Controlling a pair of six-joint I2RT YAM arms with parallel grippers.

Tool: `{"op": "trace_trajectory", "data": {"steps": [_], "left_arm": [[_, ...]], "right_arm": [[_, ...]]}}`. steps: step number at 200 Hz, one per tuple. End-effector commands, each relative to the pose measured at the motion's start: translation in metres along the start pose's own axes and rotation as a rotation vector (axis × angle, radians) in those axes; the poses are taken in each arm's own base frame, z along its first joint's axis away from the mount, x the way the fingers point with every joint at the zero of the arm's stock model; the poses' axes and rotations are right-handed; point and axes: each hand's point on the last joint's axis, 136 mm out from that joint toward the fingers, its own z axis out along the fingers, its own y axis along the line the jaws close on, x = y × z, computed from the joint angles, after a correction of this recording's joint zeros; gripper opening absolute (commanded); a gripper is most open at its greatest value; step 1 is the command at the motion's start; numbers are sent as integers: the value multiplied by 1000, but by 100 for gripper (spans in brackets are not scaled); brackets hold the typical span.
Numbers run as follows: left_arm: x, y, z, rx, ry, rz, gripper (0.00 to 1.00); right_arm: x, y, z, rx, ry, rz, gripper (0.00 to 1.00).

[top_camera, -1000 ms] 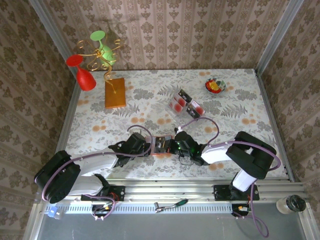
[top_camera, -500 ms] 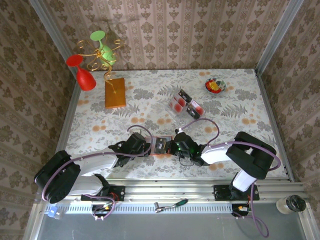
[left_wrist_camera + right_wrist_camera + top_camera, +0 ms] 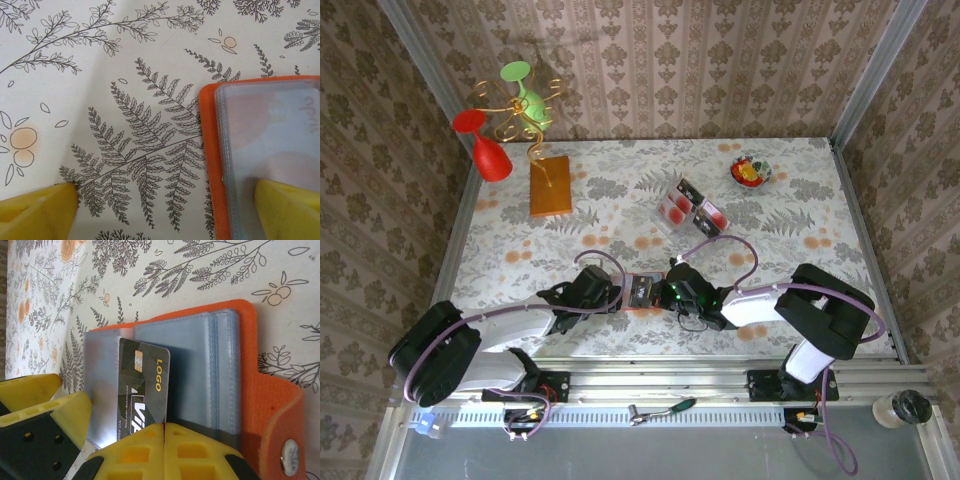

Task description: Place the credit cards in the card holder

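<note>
- Yellow fingers (image 3: 35, 212) of the left gripper (image 3: 620, 293) stand spread wide. Bare fern-printed tablecloth (image 3: 125, 100) lies between them and runs free to their left. The finger on the right rests on a clear sleeve.
- Orange card holder (image 3: 642, 292) lies open and flat between the two grippers. Its left border sits just inside the left gripper's span, with open cloth beyond that edge.
- Grey-blue sleeves (image 3: 200, 370) are stacked inside the holder. In the left wrist view, pinkish rounds and faint lettering show through the top sleeve.
- Right gripper (image 3: 164, 432) has its jaws pressed together, their tips at the near end of a black credit card (image 3: 142, 385) with a gold chip and the word LOGO. The card lies across the sleeves just ahead of the jaws. Whether its far end sits in a pocket, I cannot tell.
- To the right of those jaws, the holder's orange flap with a metal snap (image 3: 289, 456) lies on the cloth.
- Ahead of both pairs of jaws and well apart from them lie more credit cards (image 3: 685, 208) with red faces. Wide free cloth lies between them and the grippers.
- Behind the grippers, the metal rail (image 3: 650, 372) marks the table's near edge, close by.
</note>
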Motion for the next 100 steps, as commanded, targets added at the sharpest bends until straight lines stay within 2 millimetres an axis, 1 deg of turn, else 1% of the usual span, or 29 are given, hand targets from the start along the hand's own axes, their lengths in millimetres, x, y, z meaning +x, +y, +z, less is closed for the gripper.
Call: {"op": "trace_trajectory", "data": {"steps": [1, 67, 100], "left_arm": [[20, 7, 2, -16, 66, -7, 93], [19, 7, 2, -15, 64, -6, 93], [19, 7, 2, -15, 62, -6, 93]], "right_arm": [[5, -4, 4, 36, 29, -20, 0], [10, -3, 9, 53, 71, -24, 0], [9, -1, 11, 55, 80, -23, 0]]}}
